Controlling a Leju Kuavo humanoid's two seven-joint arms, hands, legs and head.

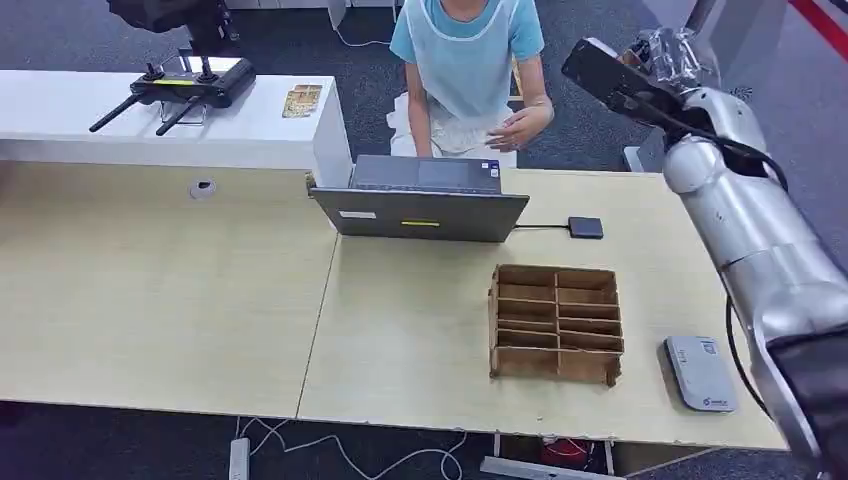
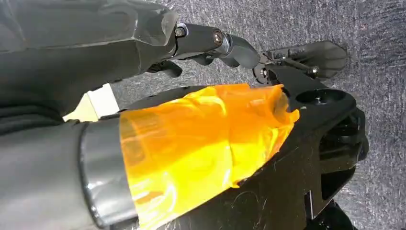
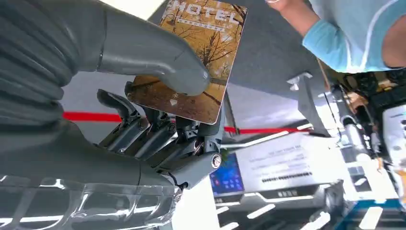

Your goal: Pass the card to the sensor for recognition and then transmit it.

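A yellow-brown printed card marked HOTEL (image 3: 194,57) is held by the right hand (image 3: 158,115), pinched between the thick grey thumb (image 3: 153,57) and the darker fingers (image 3: 163,136). The right arm (image 1: 740,220) is raised at two o'clock, above the pale wooden table (image 1: 200,300). A grey flat sensor (image 1: 700,373) lies at four o'clock, beside a brown cardboard divider box (image 1: 556,323). The left hand (image 2: 210,43) is seen over grey carpet; its finger spread cannot be told.

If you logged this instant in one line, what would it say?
right hand: raised, holds card | reader: on table, untouched | person: behind laptop
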